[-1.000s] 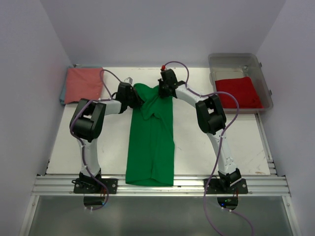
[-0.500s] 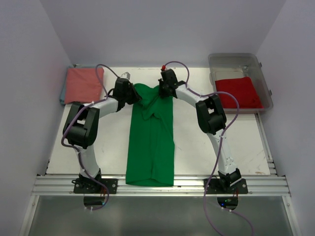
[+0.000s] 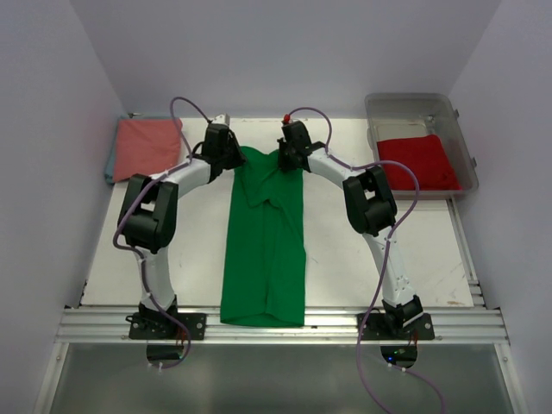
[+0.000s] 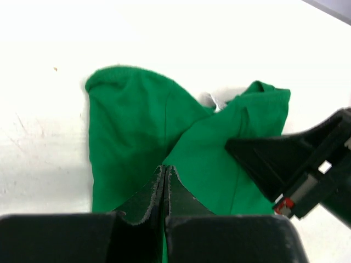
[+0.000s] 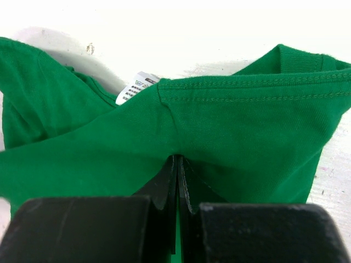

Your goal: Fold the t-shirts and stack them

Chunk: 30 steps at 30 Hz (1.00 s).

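The left gripper and right gripper are each pinched tight on a far corner of the green shirt. It lies in a long strip down the counter, and I'd say the crosswise fold is still to come. The salmon-pink shirt sits folded far-left, and the red shirt waits in its bin. Since a second ago the left gripper has slid farther back, while the right hasn't budged.

Setting: robotics lab test cell. Evidence: a plain white tabletop is boxed in on three sides by bare pale walls. An aluminium extrusion rail along the near edge carries the left arm base and right arm base. Loose purple cabling loops off the arms. A clear plastic bin sits at the far right corner.
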Tool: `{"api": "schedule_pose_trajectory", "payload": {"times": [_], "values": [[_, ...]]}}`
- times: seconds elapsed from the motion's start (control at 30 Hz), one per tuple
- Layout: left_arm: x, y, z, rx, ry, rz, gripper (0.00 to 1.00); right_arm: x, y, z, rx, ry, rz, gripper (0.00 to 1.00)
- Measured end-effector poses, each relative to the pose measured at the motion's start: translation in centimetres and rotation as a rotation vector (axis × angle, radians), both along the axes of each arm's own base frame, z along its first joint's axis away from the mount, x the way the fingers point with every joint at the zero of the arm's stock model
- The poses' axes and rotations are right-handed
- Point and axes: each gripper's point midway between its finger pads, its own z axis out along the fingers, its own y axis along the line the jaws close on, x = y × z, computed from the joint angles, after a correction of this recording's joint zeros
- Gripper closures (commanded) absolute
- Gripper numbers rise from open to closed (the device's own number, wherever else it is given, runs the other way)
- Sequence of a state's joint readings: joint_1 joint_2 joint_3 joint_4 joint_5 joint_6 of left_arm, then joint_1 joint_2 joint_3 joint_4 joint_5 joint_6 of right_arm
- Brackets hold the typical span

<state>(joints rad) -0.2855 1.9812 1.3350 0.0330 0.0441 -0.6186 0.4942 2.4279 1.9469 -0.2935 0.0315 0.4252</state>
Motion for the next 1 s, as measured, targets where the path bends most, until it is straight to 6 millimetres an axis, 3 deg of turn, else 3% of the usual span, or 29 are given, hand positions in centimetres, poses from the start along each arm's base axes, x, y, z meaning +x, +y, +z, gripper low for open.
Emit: {"api": "schedule_pose_trajectory", "payload": {"times": [0.2, 0.33, 0.37, 0.47, 0.63, 0.7, 0.73, 0.77, 0.83, 1.0], "values": [[2.0, 0.4, -0.9, 0.037, 0.019, 0.012, 0.97, 0.0, 0.0, 0.0, 0.001, -0.001, 0.001, 1.0], [1.3, 1.6, -2.7, 0.091, 0.086, 0.049, 0.72, -0.1, 0.0, 0.1, 0.011, -0.013, 0.008, 1.0], [1.1, 1.9, -3.0, 0.104, 0.1, 0.058, 0.6, -0.2, -0.1, 0.2, 0.021, -0.017, 0.012, 1.0], [0.5, 2.9, -3.7, 0.131, 0.135, 0.101, 0.38, -0.6, -0.6, 0.3, 0.04, -0.027, 0.02, 1.0], [-1.9, 4.7, -3.9, 0.155, 0.157, 0.153, 0.22, -1.6, -1.4, 0.5, 0.061, -0.018, 0.044, 1.0], [-3.0, 5.2, -2.9, 0.155, 0.141, 0.165, 0.17, -2.0, -1.5, 0.6, 0.073, -0.015, 0.06, 0.92], [-3.2, 5.4, -2.0, 0.15, 0.123, 0.169, 0.16, -2.1, -1.4, 0.6, 0.078, -0.012, 0.068, 0.67], [-3.3, 5.5, -0.9, 0.143, 0.099, 0.172, 0.16, -2.2, -1.3, 0.6, 0.088, -0.008, 0.074, 0.51], [-3.1, 5.4, 1.7, 0.122, 0.039, 0.174, 0.16, -2.2, -0.7, 1.3, 0.121, -0.016, 0.108, 0.28], [-2.2, 4.1, 7.1, 0.04, -0.12, 0.126, 0.2, -2.6, 0.1, 2.1, 0.145, -0.018, 0.144, 0.23]]}}
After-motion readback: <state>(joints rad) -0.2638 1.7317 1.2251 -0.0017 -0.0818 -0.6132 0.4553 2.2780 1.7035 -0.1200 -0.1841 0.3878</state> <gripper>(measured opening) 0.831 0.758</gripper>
